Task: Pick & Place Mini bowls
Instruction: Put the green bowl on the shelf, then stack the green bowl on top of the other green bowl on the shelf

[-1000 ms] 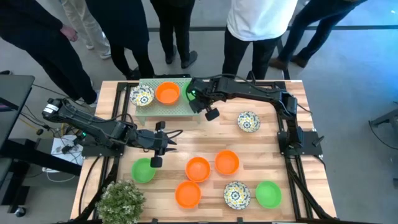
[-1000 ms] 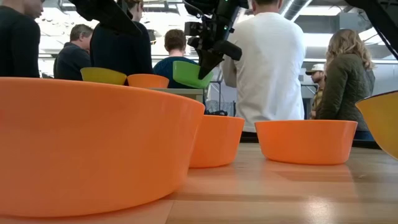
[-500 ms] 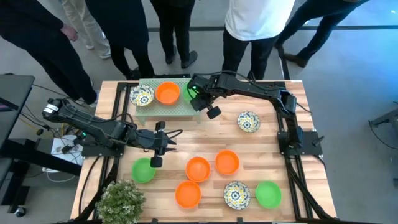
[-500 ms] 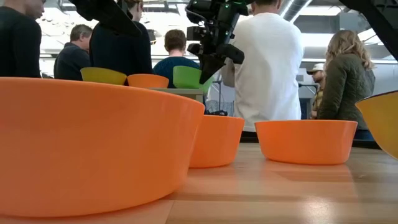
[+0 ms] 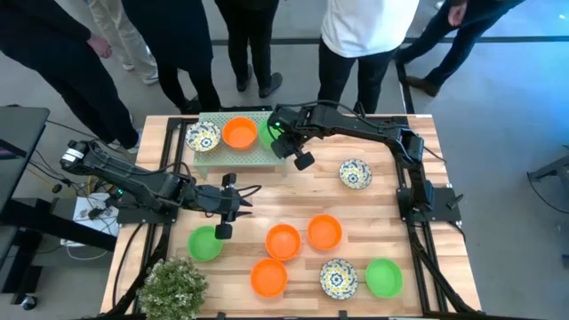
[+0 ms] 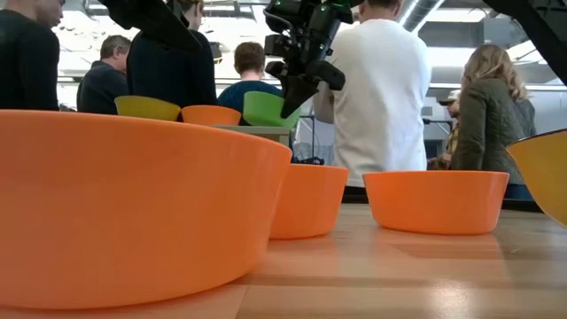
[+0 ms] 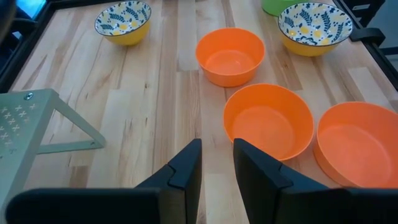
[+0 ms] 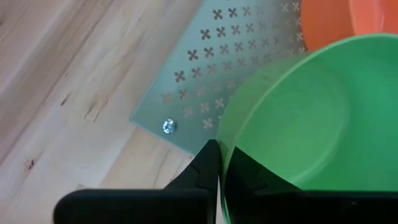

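Wooden slats make up the table, with a leafy plant at its near left corner. Along the near edge sit mini bowls: an orange one, a floral one and a green one. Mid-table the left gripper hovers with fingers slightly apart, holding nothing, beside another green bowl. Toward the far edge, the right gripper is clamped on the rim of a green bowl over the perforated rack, next to an orange bowl and a floral bowl. People stand beyond
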Tool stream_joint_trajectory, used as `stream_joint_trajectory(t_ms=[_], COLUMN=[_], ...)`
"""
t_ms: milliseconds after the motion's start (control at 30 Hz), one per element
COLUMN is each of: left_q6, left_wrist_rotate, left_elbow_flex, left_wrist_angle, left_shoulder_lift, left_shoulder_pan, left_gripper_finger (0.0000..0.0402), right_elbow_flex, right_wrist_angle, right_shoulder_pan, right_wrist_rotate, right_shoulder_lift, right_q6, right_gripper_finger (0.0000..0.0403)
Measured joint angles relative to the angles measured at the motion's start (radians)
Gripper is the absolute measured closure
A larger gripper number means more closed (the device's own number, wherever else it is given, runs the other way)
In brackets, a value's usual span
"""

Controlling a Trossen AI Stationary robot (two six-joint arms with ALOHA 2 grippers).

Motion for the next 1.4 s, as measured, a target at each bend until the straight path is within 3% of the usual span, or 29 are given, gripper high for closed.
stream_joint_trajectory(t_ms=[800,1133,1400], left_q6=[-0.001,-0.041,-0.122], left_wrist_rotate=[0.0,0.0,-0.005], left_elbow_flex=[0.0,0.0,0.001], left_wrist_angle=[0.001,0.007,-0.001], left_shoulder_lift=[0.0,0.0,0.0], left_shoulder_pan=[0.0,0.0,0.0], left_gripper_finger=[0.0308,0.0308,0.0308], right_elbow_flex=[0.011,0.182,0.314], right_wrist_angle=[0.067,-0.05,-0.195], right_shoulder_pan=[0.018,0.114,0.217], right_wrist_rotate=[0.007,0.157,0.215], right_shoulder_lift=[0.0,-0.031,-0.14], right_q6=[0.04,0.043,0.18], right_gripper_finger=[0.0288,0.0257,0.0261])
